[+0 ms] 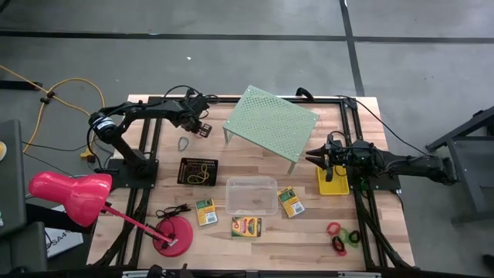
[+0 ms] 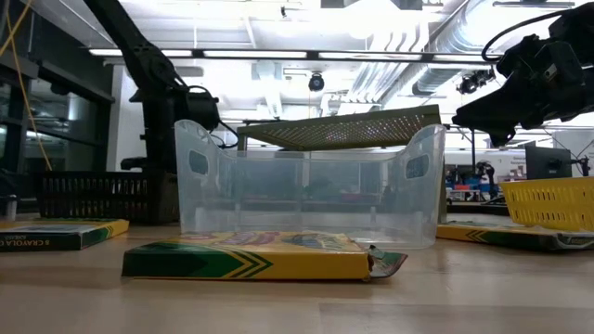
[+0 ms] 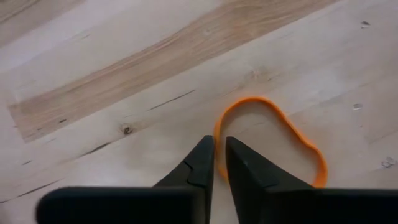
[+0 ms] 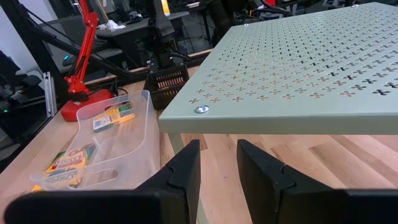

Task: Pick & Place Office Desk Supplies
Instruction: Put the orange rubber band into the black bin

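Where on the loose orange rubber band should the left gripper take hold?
On the strand of the orange rubber band nearest the left gripper, coming straight down from above. It lies flat on the table as a thin open loop, so one finger goes inside, one outside.

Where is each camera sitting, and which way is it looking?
High view: overhead, facing down on the table, both arms.
Low view: at tabletop height, looking across at the clear tub; arms above.
Left wrist view: on the left arm, facing the orange rubber band past its fingers.
Right wrist view: on the right arm, facing the green perforated shelf; shares the tub with the low view.
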Controlling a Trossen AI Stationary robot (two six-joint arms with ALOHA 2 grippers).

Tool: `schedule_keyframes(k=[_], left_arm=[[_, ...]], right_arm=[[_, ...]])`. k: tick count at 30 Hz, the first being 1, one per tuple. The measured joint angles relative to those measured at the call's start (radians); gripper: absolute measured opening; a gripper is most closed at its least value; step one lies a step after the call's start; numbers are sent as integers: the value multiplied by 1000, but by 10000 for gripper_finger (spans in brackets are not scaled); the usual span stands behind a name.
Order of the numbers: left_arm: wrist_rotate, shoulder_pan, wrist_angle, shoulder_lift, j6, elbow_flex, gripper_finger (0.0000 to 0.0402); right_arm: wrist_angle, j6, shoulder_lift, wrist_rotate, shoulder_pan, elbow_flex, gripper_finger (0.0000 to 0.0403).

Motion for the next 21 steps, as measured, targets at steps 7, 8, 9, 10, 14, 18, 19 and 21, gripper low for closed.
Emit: schedule_keyframes(k=[7, 8, 9, 10, 14, 18, 19, 21], left_arm=[[0, 0, 0, 0, 2, 0, 2], [0, 0, 0, 0, 2, 0, 1], [0, 0, 0, 0, 2, 0, 1], [-1, 0, 0, 0, 2, 0, 1], [-11, -2, 0, -3, 2, 0, 1], [-11, -2, -1, -39, 8, 0, 1], [-11, -2, -2, -53, 16, 0, 1], [-1, -2, -13, -87, 29, 2, 1]], right_arm=[[0, 0, 0, 0, 0, 0, 94], [0, 0, 0, 0, 0, 0, 94], [0, 0, 0, 0, 0, 0, 94], [0, 0, 0, 0, 0, 0, 94], [0, 0, 0, 0, 0, 0, 94], [0, 0, 0, 0, 0, 0, 94], [0, 0, 0, 0, 0, 0, 94], [0, 0, 0, 0, 0, 0, 94]])
